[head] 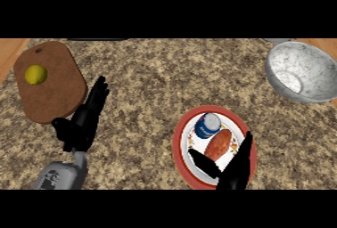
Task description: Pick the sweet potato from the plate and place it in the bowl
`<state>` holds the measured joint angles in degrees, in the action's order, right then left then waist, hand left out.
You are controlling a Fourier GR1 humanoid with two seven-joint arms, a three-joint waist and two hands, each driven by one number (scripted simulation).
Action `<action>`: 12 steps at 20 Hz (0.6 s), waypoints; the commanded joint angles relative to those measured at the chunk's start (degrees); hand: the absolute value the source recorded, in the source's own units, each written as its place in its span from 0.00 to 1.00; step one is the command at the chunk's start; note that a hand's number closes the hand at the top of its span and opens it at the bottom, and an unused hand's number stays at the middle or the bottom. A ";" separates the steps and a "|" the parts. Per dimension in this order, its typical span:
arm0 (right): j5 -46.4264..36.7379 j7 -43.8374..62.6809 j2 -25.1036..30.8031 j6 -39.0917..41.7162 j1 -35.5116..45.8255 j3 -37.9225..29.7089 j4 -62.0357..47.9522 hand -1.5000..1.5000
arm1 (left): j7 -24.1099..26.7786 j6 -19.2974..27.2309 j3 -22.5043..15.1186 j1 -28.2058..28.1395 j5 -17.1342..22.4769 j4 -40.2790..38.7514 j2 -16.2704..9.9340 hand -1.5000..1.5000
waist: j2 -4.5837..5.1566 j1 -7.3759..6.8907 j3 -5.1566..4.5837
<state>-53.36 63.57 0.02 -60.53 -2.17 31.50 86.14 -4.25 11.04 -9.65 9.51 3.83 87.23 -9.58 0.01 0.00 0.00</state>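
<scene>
Far left: brown cutting board [49, 84] on the speckled tabletop [158, 80], a yellow lemon [35, 74] lying on its upper part. Just right of the board, the left hand [84, 121] rests with fingers straight and released, tips over the tabletop, holding nothing. Centre-right: red-rimmed plate [179, 147] carrying a blue and white can [208, 125] and, just below it, the sweet potato [219, 144]. Right hand [232, 171] sits over the plate's lower part, thumb to the left and fingers [247, 149] straight to the right of the sweet potato, not closed around it. Upper right: grey speckled bowl [309, 58], well apart from the plate.
</scene>
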 commanded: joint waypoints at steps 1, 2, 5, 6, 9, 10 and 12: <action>1.26 3.22 -0.02 1.92 1.89 -1.02 -3.95 0.00 | 0.81 -1.30 -0.19 -0.64 -0.58 -0.26 1.10 0.50 | 0.00 -0.05 0.00; 3.76 0.11 -0.02 -1.08 1.10 -0.38 -4.87 0.00 | -0.16 1.13 -2.96 -6.91 -2.60 5.46 2.23 0.50 | -0.06 -0.31 0.02; 9.64 -2.26 -0.02 -4.62 4.06 0.88 -8.26 0.00 | -0.95 -1.88 2.02 -2.60 -0.97 3.66 -0.46 0.50 | 0.00 -0.20 0.03; 8.99 -3.11 -0.02 -3.74 4.79 0.96 -8.96 0.00 | -2.45 0.58 -1.25 -3.30 -3.89 4.44 2.95 0.50 | -0.02 -0.13 0.02; 12.53 -7.23 2.68 3.76 6.78 2.43 -8.86 1.00 | 1.42 -1.50 0.61 -1.17 -2.14 -1.10 2.29 0.50 | 0.08 -0.21 0.02; 11.02 -6.61 2.59 5.54 6.33 4.37 -9.46 1.00 | 1.48 -1.96 2.81 0.39 -1.08 -2.10 1.02 0.50 | 0.13 -0.22 0.01; 11.84 -7.67 3.58 6.75 9.07 3.03 -11.72 1.00 | -0.56 -1.26 0.75 -1.51 -2.39 1.63 1.76 0.50 | 0.04 -0.44 0.03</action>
<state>-43.65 58.06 2.42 -59.52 3.50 34.23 78.15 -4.50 9.58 -8.50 8.41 2.19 88.14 -8.29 -0.20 -0.14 -0.28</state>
